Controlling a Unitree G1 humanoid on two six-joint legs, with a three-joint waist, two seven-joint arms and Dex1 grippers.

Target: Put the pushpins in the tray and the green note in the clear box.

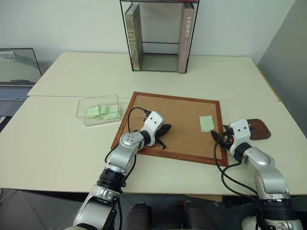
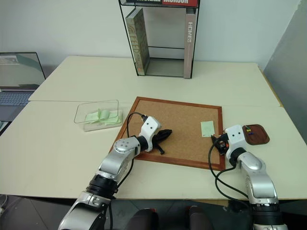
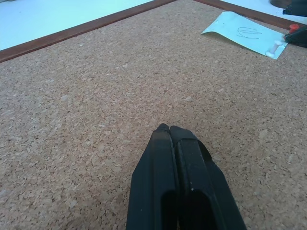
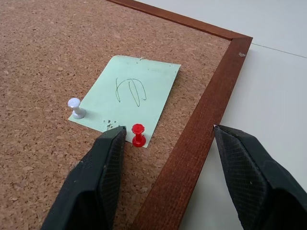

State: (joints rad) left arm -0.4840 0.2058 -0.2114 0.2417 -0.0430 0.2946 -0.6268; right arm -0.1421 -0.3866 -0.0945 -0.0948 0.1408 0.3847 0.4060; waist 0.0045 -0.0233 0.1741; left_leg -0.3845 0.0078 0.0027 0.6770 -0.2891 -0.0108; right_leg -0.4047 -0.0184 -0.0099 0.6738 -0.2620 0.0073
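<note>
Right gripper [image 4: 168, 139]: fingers spread, empty, straddling corkboard [image 1: 177, 120] frame beside red pushpin [image 4: 138, 134] and white pushpin [image 4: 75, 108] pinning green note [image 4: 129, 98], near worktop's right edge. Left gripper [image 3: 169, 129]: fingers shut, empty, mid-board. Step: unpinning; next, pinch red head, carry to tray [image 2: 256, 134].

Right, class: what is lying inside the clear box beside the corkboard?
Inside the clear box lie several pale green slips, some curled or folded. They overlap, so their exact number, and anything beneath them, cannot be seen.
</note>
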